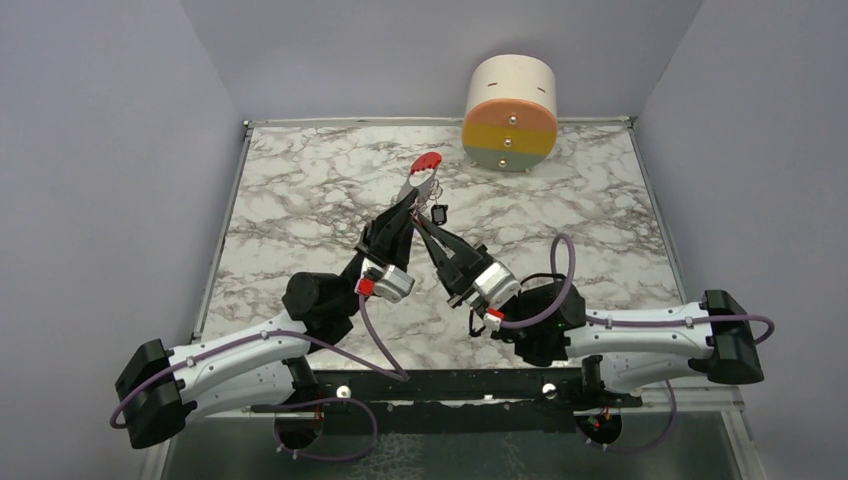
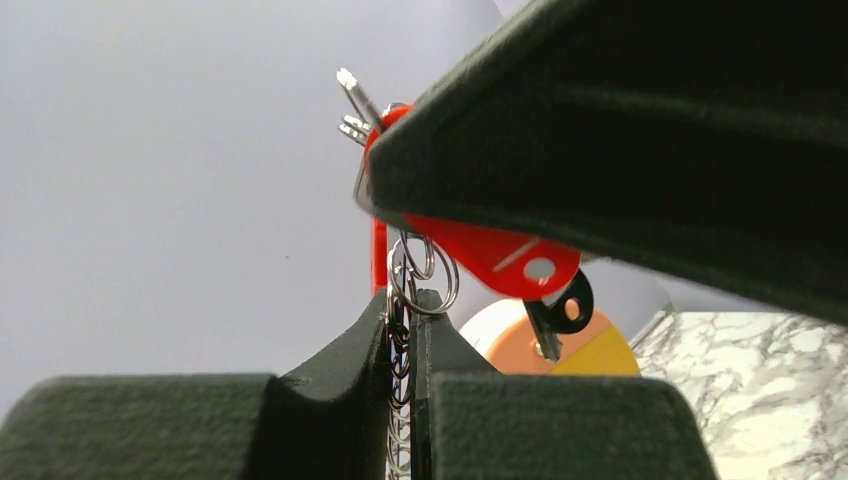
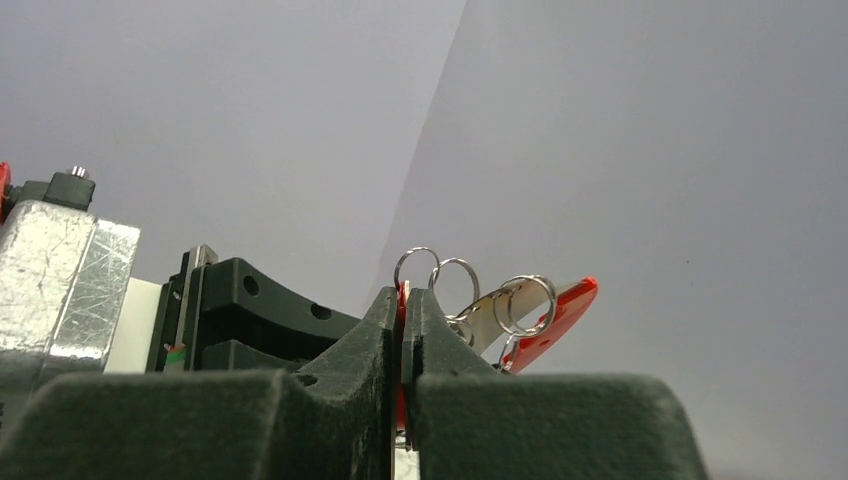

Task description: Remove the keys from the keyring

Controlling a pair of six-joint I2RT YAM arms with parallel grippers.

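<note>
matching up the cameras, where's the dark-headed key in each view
Top external: the dark-headed key dangles upper centre, just below and slightly right of the red clip.
Left wrist: right of centre, the key hangs under the lower right end of the red clip.
Right wrist: not in it.
Shared landmark: the red clip, seen in all three; in the right wrist view it sits right of centre.

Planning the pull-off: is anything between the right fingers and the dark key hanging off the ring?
Yes, the end of a red piece. The dark-headed key hangs free in the air beside the right fingers, which are shut on the red piece; the left fingers pinch its chain.
</note>
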